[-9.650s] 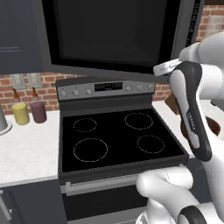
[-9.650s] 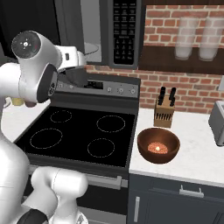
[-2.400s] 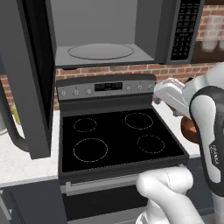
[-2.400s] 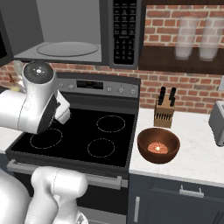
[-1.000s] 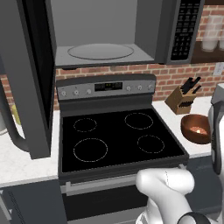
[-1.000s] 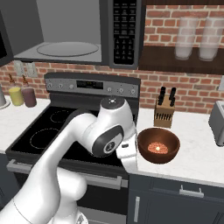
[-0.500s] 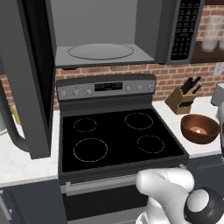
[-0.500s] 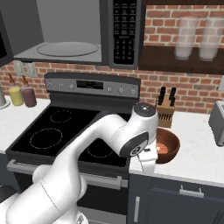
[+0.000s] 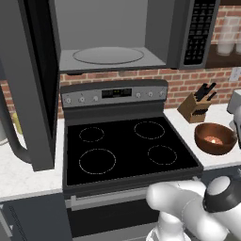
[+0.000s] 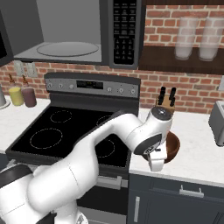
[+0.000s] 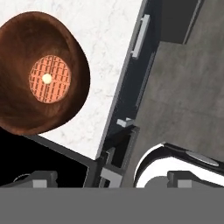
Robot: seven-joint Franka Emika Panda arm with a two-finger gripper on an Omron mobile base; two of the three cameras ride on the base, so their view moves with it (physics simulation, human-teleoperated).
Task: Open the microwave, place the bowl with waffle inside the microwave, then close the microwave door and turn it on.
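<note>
Left base view shows the microwave with door swung open, so step one is done; the bowl with waffle sits on the desk right of the stove, the tool wide and empty beside it, loading, closing, starting outstanding.

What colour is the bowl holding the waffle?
Reddish-brown, wood-like; the bowl shows best in the hand view.
</note>
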